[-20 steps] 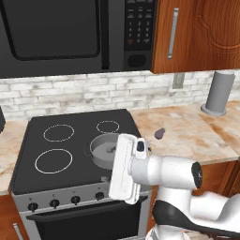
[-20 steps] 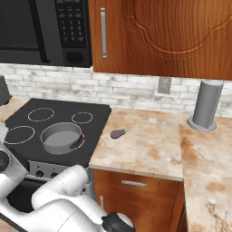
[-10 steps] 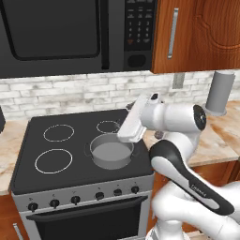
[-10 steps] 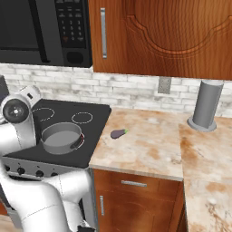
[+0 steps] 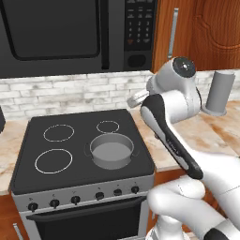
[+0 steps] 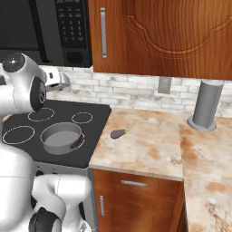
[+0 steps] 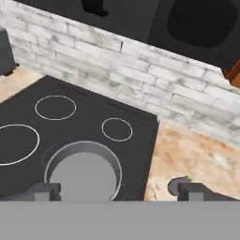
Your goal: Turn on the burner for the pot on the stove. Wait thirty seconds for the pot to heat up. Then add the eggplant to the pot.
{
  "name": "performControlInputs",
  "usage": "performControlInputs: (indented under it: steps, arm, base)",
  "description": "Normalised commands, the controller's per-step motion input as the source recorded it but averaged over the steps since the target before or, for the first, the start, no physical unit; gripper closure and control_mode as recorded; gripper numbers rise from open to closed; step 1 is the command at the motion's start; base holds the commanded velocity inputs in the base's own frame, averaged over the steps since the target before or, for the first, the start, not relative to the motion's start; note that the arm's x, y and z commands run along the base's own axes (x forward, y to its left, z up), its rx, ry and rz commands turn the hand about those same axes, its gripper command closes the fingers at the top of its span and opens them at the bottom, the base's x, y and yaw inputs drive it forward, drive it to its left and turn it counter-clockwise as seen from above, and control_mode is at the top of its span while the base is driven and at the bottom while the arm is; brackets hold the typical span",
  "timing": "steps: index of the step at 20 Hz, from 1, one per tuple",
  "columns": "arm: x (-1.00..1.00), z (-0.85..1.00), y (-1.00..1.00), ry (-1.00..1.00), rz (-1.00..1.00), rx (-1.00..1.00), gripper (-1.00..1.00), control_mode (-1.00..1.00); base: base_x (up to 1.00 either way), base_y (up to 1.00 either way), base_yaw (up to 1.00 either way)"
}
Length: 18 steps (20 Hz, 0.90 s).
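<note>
The grey pot [image 5: 111,151] stands on the front right ring of the black stove [image 5: 51,140], empty inside. A thin red arc glows on the glass at the pot's right side [image 6: 82,140]. The small dark purple eggplant [image 6: 118,133] lies on the counter just right of the stove. My hand [image 6: 58,78] hangs high over the stove's back right corner, near the brick wall. In the hand view my gripper [image 7: 121,191] is open, with the pot [image 7: 83,174] below between the tips and the eggplant [image 7: 175,184] partly behind the right fingertip [image 7: 197,191].
Black knobs [image 5: 98,196] line the stove's silver front strip. A microwave [image 5: 70,33] hangs above the stove. A tall grey cylinder [image 6: 206,105] stands at the back of the marble counter [image 6: 149,149]. Wooden cabinets [image 6: 158,36] sit above the counter.
My arm has swung up from low in front of the stove to high over its back right corner. The pot and the eggplant have not moved, and the gripper stays open.
</note>
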Motion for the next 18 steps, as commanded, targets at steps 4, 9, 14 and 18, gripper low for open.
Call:
performControlInputs:
  steps: [4,9,14,18]
  arm:
    - [0.18,-0.13,-0.81,0.49,-0.64,0.0,-1.0,-1.0]
    - [0.0,-0.44,-0.7,0.47,-0.53,0.04,-1.0,-1.0]
    - [0.0,-0.77,-0.43,0.34,-0.31,0.09,-1.0,-1.0]
    - [0.0,-0.88,-0.24,0.1,-0.15,0.09,-1.0,-1.0]
  base:
    - [0.0,0.0,0.0]
    - [0.0,0.0,0.0]
    - [0.0,0.0,0.0]
    - [0.0,0.0,0.0]
